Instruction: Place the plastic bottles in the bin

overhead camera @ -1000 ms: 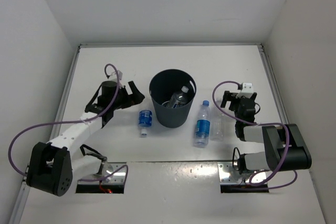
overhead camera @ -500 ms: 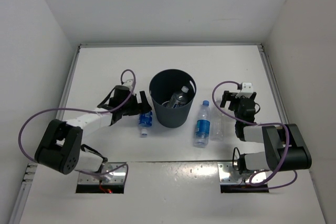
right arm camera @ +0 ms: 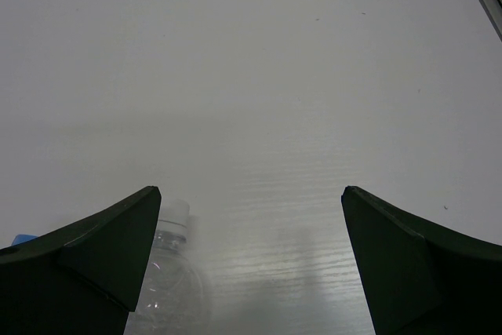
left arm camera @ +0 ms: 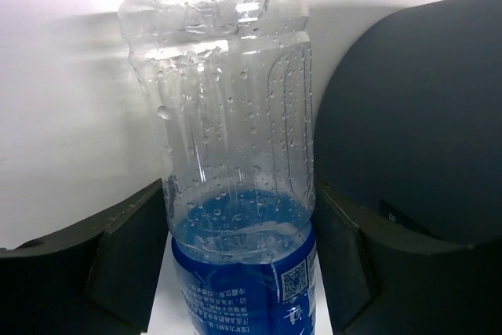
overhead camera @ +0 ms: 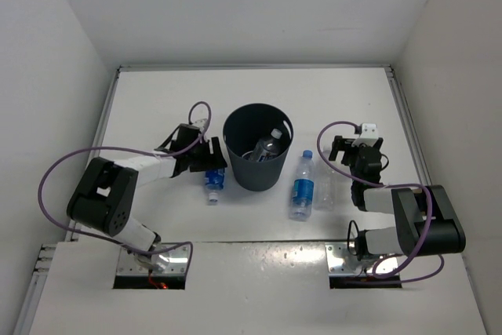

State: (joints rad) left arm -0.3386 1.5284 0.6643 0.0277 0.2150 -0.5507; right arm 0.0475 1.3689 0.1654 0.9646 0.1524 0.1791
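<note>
Plastic bottles, four observed. One clear bottle (overhead camera: 267,147) lies inside the bin (overhead camera: 259,180), slanted, with its cap toward the far right of the rim. The bin stands upright at mid-table, between the two arms.

The short bottle (overhead camera: 213,182), blue-labelled, lies on its side on the table (overhead camera: 157,100) just beside the left wall of the bin. In the left wrist view it shows as a clear body beaded with droplets above the blue label (left arm camera: 239,288), base pointing away from the camera, with the bin's dark wall (left arm camera: 416,131) close on its right.

The left fingers (left arm camera: 129,256) are closed in on the short bottle, one against each side of it, at the line where the label begins. The bottle rests on the table.

The tall blue-capped bottle (overhead camera: 301,187) lies on the table just right of the bin, cap toward the far side. A plain bottle (overhead camera: 323,190) lies alongside it on its right; whether the two touch cannot be told.

The right fingers (right arm camera: 94,256) stand wide apart and hold nothing, above bare table. The plain bottle's white cap and shoulder (right arm camera: 169,272) show beside the left-hand finger.
</note>
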